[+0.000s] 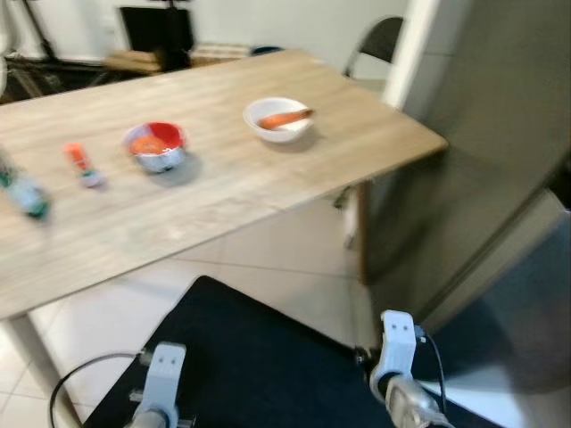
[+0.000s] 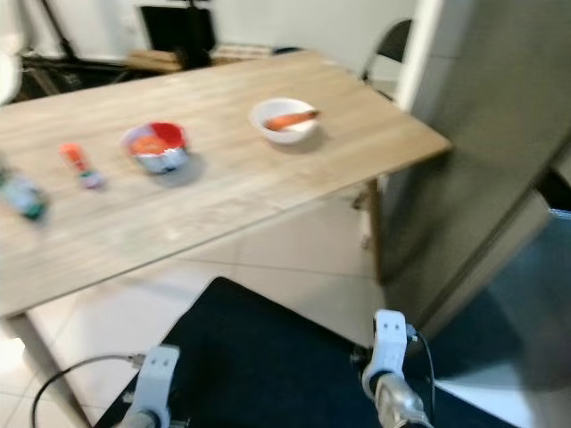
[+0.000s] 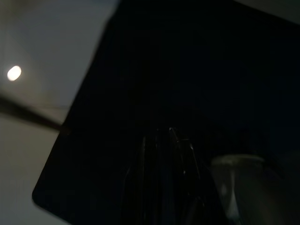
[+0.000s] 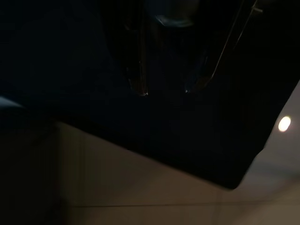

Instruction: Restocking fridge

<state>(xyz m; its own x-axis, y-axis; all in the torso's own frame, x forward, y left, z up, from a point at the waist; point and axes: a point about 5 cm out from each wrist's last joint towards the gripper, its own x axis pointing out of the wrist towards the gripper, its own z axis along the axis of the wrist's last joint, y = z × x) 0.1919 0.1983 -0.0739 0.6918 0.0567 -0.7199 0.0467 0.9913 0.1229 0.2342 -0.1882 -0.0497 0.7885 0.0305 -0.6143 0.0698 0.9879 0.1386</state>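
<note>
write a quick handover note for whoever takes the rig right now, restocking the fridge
Both arms hang idle low by the body, over a black mat; neither gripper holds anything.
On the wooden table: white bowl with an orange item, red-and-silver bowl, a small orange-capped tube, a blurred green bottle at the robot's left.
Grey fridge stands to the right.
Done: nothing visibly moved.
Left: carry the items to the fridge.
</note>
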